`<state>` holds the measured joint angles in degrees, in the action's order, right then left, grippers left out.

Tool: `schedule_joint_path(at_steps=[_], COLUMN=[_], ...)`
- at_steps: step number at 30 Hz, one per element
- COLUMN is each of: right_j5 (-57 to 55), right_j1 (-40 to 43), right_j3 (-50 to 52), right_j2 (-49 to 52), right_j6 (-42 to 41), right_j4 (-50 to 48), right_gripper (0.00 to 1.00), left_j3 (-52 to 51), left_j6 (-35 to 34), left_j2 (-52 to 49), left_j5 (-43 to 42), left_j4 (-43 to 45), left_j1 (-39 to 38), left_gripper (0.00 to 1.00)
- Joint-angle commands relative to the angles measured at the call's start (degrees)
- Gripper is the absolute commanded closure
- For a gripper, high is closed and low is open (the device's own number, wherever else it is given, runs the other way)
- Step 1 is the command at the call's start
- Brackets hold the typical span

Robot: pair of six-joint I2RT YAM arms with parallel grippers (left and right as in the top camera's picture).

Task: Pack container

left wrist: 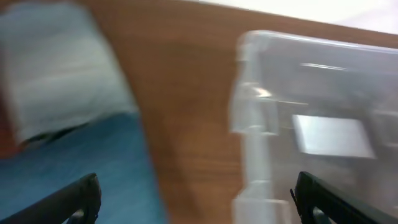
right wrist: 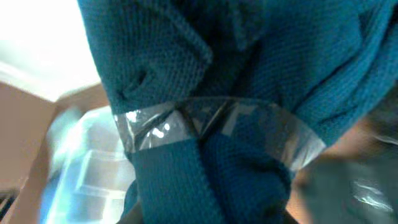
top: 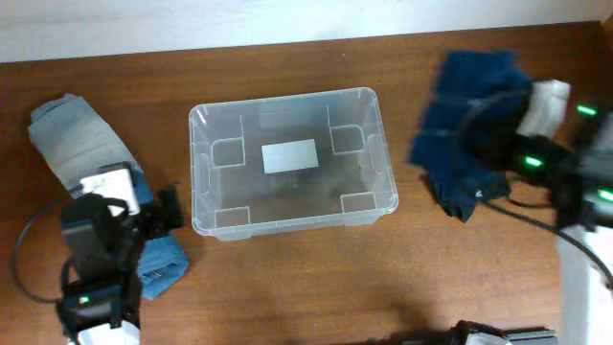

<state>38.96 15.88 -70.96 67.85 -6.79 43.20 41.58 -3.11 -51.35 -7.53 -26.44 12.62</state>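
The clear container (top: 197, 172) with a white label on its bottom stands mid-table, nothing in it; it also shows in the left wrist view (left wrist: 249, 112) and the right wrist view (right wrist: 74, 168). My right gripper (top: 479, 153) is shut on a dark blue knit cloth (top: 469, 105) bound with clear tape, held up right of the container; the cloth (right wrist: 205, 124) hides its fingers. My left gripper (top: 168, 213) is open, low at the left, over the table between a light blue cloth (top: 163, 264) and the container; its fingers frame the gap in the left wrist view (left wrist: 196, 205).
A grey folded cloth (top: 77, 139) lies at the far left, also in the left wrist view (left wrist: 56, 74). A light blue cloth (left wrist: 74, 174) lies under the left arm. A white part of my right arm shows at the far right.
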Motion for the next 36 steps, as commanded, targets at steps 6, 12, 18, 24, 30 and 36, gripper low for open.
schedule_joint_path(at_steps=[6,12,18,24,30,36], right_j5=[-15.2,-17.2,-18.9,-18.4,-19.4,-37.3], right_j1=[-33.1,-45.6,-52.3,-52.9,-51.3,-46.2], right_j3=[-2.0,-2.0,-2.0,-2.0,-4.5,-19.1], right_j2=[13.6,28.1,37.7,43.4,39.6,27.7], right_j6=[-15.5,-31.8,-40.0,-39.5,-26.4,-11.0], right_j4=[-18.6,-32.5,-37.1,-37.6,-31.6,-6.4], right_gripper=[0.74,0.74,0.74,0.43,0.02,0.02], left_j3=[3.6,3.6,3.6,3.6,3.6,3.6], left_j6=[-1.1,0.4,0.4,0.3,0.3,0.3], left_j2=[-2.6,-9.1,-10.1,-10.1,-10.1,-10.1], left_j5=[0.9,1.5,1.5,1.4,1.3,1.3], left_j4=[-3.6,-4.9,-4.8,-4.9,-4.9,-4.6], left_j1=[12.2,12.2,12.2,12.2,12.2,12.2], left_gripper=[0.01,0.01,0.01,0.01,0.01,0.01])
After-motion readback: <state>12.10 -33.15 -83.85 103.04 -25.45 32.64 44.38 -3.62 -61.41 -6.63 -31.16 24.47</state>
